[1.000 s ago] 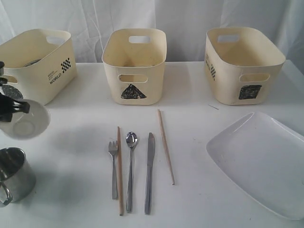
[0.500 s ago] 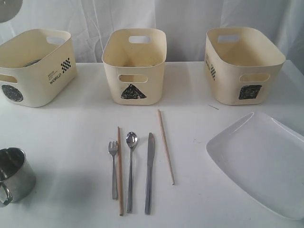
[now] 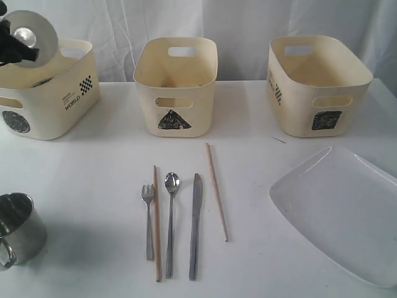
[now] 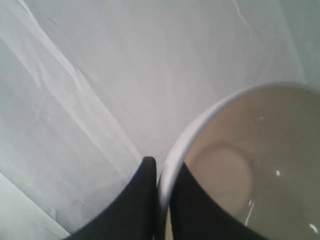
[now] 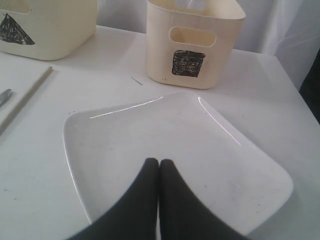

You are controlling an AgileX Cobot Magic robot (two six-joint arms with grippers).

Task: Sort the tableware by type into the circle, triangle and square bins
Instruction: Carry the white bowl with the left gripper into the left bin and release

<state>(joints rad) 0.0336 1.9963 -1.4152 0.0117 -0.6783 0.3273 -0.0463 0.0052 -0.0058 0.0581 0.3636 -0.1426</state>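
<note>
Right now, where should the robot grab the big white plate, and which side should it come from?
Probably the raised rim of the plate, on the edge away from the square bin. It lies flat on the table, too wide to span, but its rim curls up, so one finger could slip under. The right hand, shut now, is held back on the near side of the plate and must open first.

The left gripper (image 4: 164, 169) is raised high at the far left edge of the exterior view. Its 2 black fingers (image 4: 142, 200) are closed narrowly on the rim of the white round bowl (image 4: 250, 165), 1 outside the wall and 1 inside. The right gripper (image 5: 159, 164) is out of the exterior view, pointing down at a slant, its jaws pressed together tip to tip and holding nothing.
</note>
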